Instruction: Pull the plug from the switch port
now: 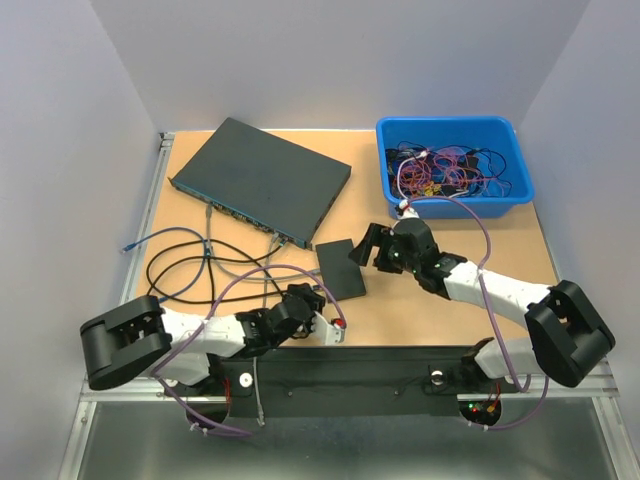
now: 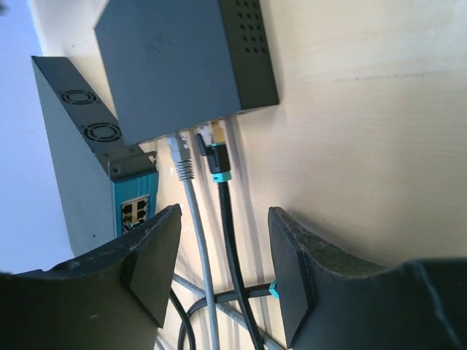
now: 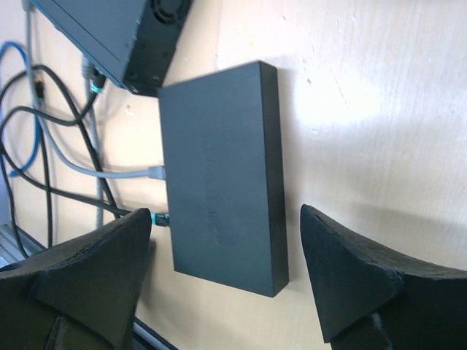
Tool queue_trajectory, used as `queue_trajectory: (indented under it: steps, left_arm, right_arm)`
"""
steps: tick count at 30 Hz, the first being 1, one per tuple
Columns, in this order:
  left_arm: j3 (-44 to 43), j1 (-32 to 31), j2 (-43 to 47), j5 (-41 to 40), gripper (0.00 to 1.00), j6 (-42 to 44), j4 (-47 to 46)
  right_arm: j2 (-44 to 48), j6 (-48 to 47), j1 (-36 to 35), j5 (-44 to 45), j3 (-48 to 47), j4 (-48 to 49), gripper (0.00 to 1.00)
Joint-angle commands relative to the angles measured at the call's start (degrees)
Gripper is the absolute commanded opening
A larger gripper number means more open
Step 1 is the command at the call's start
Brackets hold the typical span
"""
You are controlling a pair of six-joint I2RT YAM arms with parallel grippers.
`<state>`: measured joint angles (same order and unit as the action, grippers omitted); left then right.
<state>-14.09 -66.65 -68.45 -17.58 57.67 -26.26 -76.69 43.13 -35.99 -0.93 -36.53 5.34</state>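
A small dark switch box (image 1: pixel 340 268) lies on the wooden table, in front of a large switch (image 1: pixel 260 180). In the left wrist view the box (image 2: pixel 182 65) has two plugs in its near side: a grey plug (image 2: pixel 177 154) and a black plug with a teal boot (image 2: pixel 216 157). My left gripper (image 2: pixel 225 277) is open, its fingers (image 2: pixel 295 270) astride both cables a short way back from the plugs. My right gripper (image 3: pixel 226 277) is open above the box (image 3: pixel 219 175), touching nothing. Top view: left gripper (image 1: pixel 315 303), right gripper (image 1: pixel 366 246).
The large switch has a teal port face (image 2: pixel 135 204) with cables in it. Black, grey and blue cables (image 1: pixel 190 262) loop over the left of the table. A blue bin (image 1: pixel 455 160) of tangled wires stands at the back right.
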Motion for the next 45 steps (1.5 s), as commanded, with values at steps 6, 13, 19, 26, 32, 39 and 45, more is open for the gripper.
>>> queue_trajectory:
  steps: [6, 13, 19, 26, 32, 39, 45]
  left_arm:
    - [-1.21, -0.41, -10.91, -3.59, 0.63, 2.53, -11.17]
    - [-1.73, -0.93, -19.26, -5.36, 0.63, 3.85, -16.98]
    - [-1.56, -1.11, -22.34, -4.04, 0.61, 4.73, -20.58]
    - [-0.85, -1.11, -25.59, -4.13, 0.32, 6.4, -24.1]
    - [-1.21, -1.11, -25.95, -3.95, 0.0, 4.21, -25.24]
    - [-1.47, 2.13, -19.72, -0.72, 0.0, 0.96, -23.33]
    - [-0.42, 6.01, -13.03, 6.41, 0.0, 0.95, -21.38]
  right_arm:
    - [2.86, -0.24, -0.31, 3.48, 2.69, 4.15, 0.87]
    - [2.95, -0.77, -0.4, 3.56, 3.22, 4.32, 0.87]
    - [2.07, -0.42, -0.31, 3.3, 3.05, 4.41, 0.87]
    - [0.84, 0.37, -0.4, 3.13, 2.96, 4.59, 0.87]
    - [-2.15, 0.63, -0.31, 2.6, 2.35, 4.85, 0.87]
    - [-2.77, 0.11, -0.4, 1.19, 2.26, 5.03, 0.87]
    - [-6.19, -0.5, -0.4, -0.83, 1.29, 5.47, 0.86]
